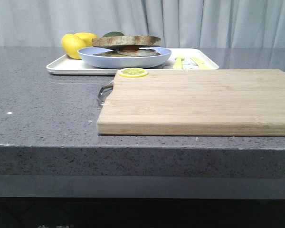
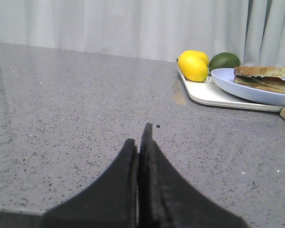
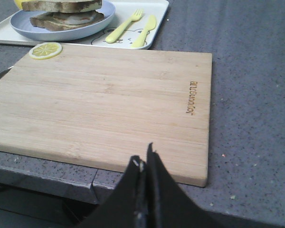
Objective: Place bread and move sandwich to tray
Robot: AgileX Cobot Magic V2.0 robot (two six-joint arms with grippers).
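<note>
Sitting on the tray, the plate holds the sandwich; both arms' fingers closed, empty.

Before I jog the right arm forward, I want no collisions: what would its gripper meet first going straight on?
Probably the cutting board: the right gripper, shut, points across its near edge. Its height above the wood is unclear; if it clears, the tray lies beyond.

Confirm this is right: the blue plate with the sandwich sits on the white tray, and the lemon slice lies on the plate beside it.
Not quite. The lemon slice lies on the wooden cutting board, at its corner, as the right wrist view shows. The blue plate with the sandwich is on the white tray.
</note>
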